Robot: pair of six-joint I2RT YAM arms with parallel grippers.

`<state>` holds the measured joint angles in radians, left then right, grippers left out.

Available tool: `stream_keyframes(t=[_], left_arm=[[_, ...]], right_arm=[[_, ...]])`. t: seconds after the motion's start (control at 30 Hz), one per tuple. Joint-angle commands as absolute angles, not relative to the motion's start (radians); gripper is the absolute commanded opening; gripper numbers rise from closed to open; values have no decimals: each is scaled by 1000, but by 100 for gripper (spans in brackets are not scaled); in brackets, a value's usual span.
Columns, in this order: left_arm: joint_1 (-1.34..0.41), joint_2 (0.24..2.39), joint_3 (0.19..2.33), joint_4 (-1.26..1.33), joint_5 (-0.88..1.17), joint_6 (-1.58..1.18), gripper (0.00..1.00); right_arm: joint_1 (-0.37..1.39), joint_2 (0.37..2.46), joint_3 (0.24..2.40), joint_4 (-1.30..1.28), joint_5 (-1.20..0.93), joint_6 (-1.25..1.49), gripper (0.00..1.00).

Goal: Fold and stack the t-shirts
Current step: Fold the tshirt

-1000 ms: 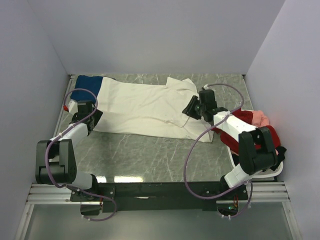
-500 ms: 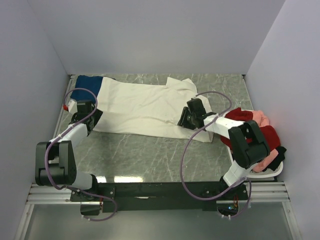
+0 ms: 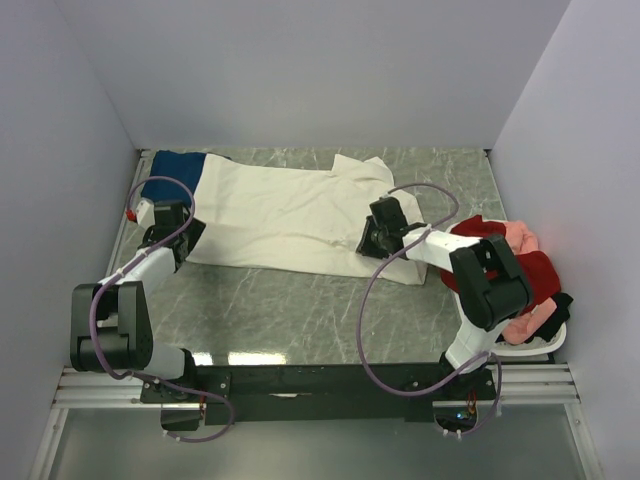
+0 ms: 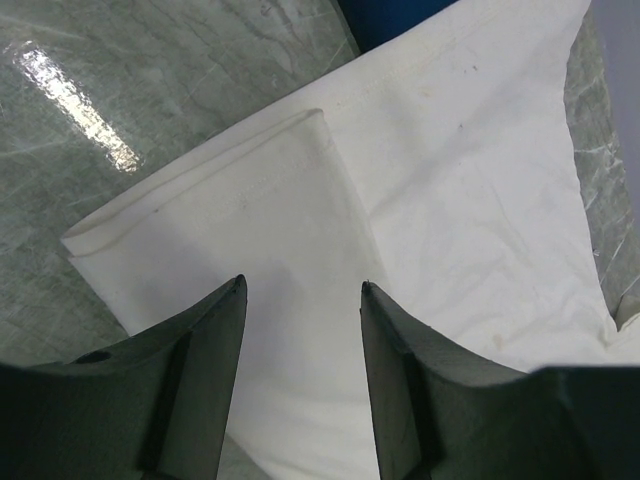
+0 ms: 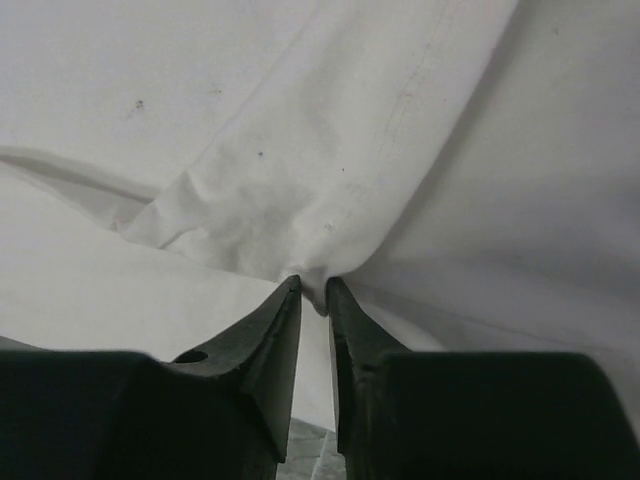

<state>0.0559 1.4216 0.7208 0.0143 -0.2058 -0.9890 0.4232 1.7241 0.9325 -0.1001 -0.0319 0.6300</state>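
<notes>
A cream-white t-shirt [image 3: 290, 210] lies spread flat across the back of the table. A dark blue t-shirt [image 3: 175, 170] lies under its far left end. My left gripper [image 3: 186, 234] is open over the shirt's near left corner [image 4: 200, 240], both fingers [image 4: 205, 360] above the cloth. My right gripper [image 3: 368, 240] is shut on a pinch of the cream-white shirt [image 5: 315, 285] near its right sleeve. Red [image 3: 535, 275], pink [image 3: 518, 236] and black [image 3: 555, 303] t-shirts lie heaped at the right.
A white basket [image 3: 540, 345] at the right edge holds the heap of coloured shirts. The marble tabletop [image 3: 290, 310] runs bare in front of the cream-white shirt. Grey walls close the left, back and right sides.
My right gripper has moved left and down onto the shirt's right part and shut on a fold of it. The left arm has not moved.
</notes>
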Motion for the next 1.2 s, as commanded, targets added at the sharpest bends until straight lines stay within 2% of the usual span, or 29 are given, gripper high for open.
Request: stream_keyframes(t=[0.0,0.1,0.23,0.67,0.73,0.77,0.83,0.87,0.97,1.17], left_arm=[[57,1399,709,37,-193,-983,54],[58,1401,709,37,-193,-982,54],[57,1401,707,38,-193,-982,54],[57,1365,664,52,-164,-989,55],[57,1356,655,41,-164,-999,56],[58,1345,646,34,-166,-1000,56],[58,1321,635,22,-172,-1009,57],[57,1310,626,12,-179,-1015,57],[58,1260,603,-41,-205,-1054,59],[58,1172,578,-172,-328,-1130,58]], right_arm=[[431,1732,999,-109,-8,629,23],[433,1743,1038,-129,-8,624,11],[433,1764,1104,-161,-5,612,1],[433,1994,1469,-276,-21,546,1],[431,2028,1497,-298,-21,532,12],[431,2034,1514,-302,-18,529,25],[426,2031,1516,-292,-34,516,40],[425,2022,1513,-287,-35,512,52],[417,1968,1508,-282,-52,503,61],[402,1795,1387,-285,-41,531,61]])
